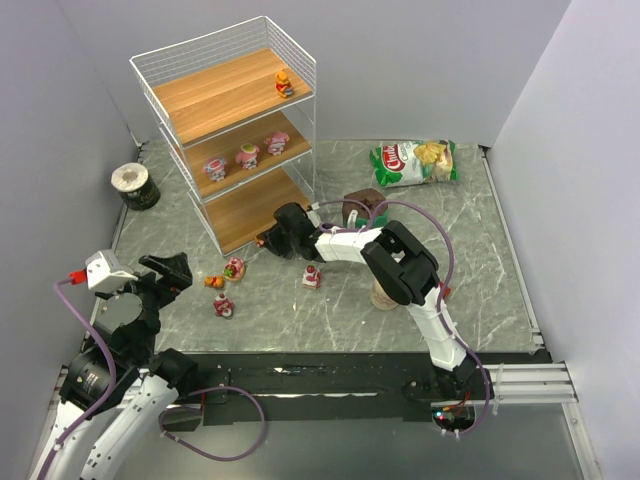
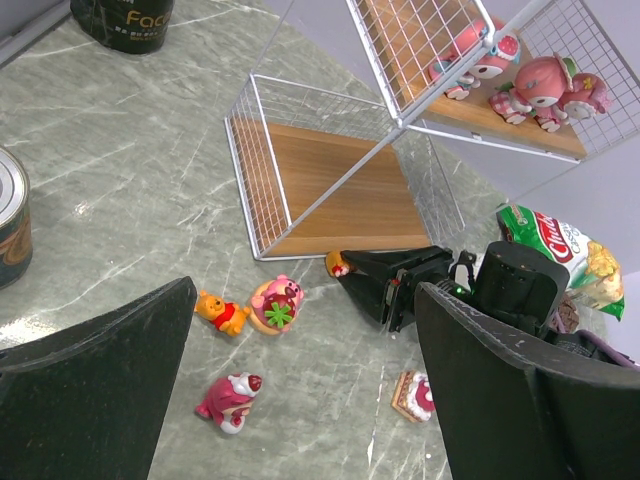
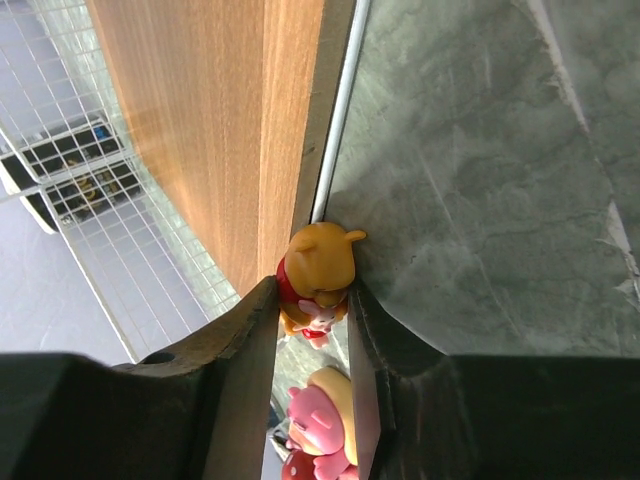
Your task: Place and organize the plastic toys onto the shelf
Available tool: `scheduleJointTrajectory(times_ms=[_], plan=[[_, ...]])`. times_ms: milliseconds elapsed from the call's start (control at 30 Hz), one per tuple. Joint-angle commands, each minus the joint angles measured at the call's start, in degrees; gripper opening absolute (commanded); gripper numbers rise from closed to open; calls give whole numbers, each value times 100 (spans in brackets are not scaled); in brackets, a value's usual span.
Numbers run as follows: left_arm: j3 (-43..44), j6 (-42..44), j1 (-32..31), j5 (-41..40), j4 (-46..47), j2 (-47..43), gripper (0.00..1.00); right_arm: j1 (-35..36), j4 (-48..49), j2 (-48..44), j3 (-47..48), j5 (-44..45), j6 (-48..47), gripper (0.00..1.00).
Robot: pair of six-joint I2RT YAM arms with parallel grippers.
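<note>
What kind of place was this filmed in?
Probably a lab test cell: bare grey walls box in a marble-look table, robot arms bolted at its edge, a shelf as prop.

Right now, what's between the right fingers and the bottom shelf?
Only the yellow bear toy, pinched in the right fingers, at the shelf edge; right wrist view shows it.

Dark can [image 2: 122, 22], upper left of the left wrist view: gold letters read "Fac", the rest was cut off. Green snack bag [image 2: 548, 245], right edge: red logo began "Chi", the remainder was illegible.
</note>
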Motion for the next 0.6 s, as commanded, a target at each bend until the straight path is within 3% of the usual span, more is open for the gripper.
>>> scheduleJointTrajectory(times_ms=[0,233,567], plan=[[-3,49,-7,-18,135,-72,96,-58,278,-53,-214,328,-411,0],[-3,49,-7,-10,135,-89,96,74,717,-641,-522,714,-1491,0],[-3,58,-7,8,144,-98,96,548,1271,-2003,-1128,1847,-3783,0]])
